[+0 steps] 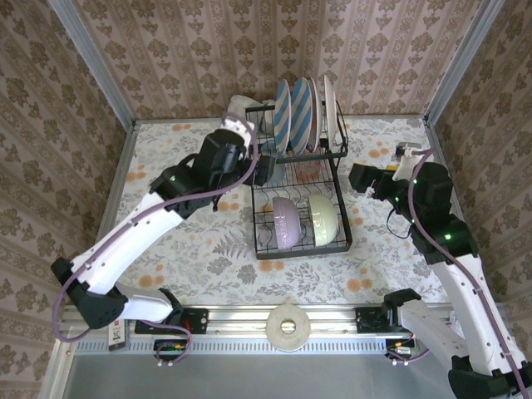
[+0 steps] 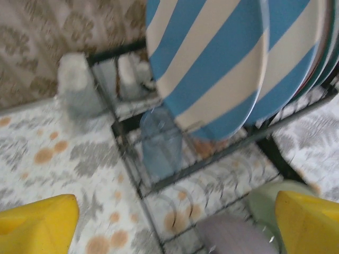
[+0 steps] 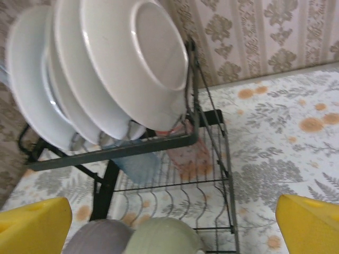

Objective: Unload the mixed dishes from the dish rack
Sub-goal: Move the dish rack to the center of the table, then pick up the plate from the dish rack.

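**Q:** Where does the dish rack point(image 1: 303, 252) stand, and what does it carry?

**A:** It stands at the centre of the table point(image 1: 183, 249) and is a black wire frame of two tiers. On the upper tier, at the far end, the blue-and-white striped plates point(image 1: 283, 115) stand on edge in the slots at left. A white plate point(image 1: 330, 108) stands on edge at right. On the lower tier, at the near end, a lavender bowl point(image 1: 285, 222) sits at left and a pale green bowl point(image 1: 322, 218) at right, just beside each other. Beneath the upper tier a grey-blue tumbler point(image 3: 137, 161) and a pink tumbler point(image 3: 188, 148) sit side by side, both blurred.

**Q:** How do the grippers stand?

**A:** The left gripper point(image 1: 268, 172) is just beside the rack's left side, near the upper tier. Its yellow fingers point(image 2: 37, 225) are spread wide with nothing between them. The right gripper point(image 1: 362, 179) is to the right of the rack and apart from it. Its fingertips point(image 3: 310, 225) are likewise spread wide and hold nothing.

**Q:** What lies around the rack?

**A:** A grey-white lumpy object point(image 2: 79, 87) sits on the table just beside the rack's far-left corner. The table bears a floral cloth. Patterned wallpaper point(image 1: 166, 50) covers the walls at left, far and right.
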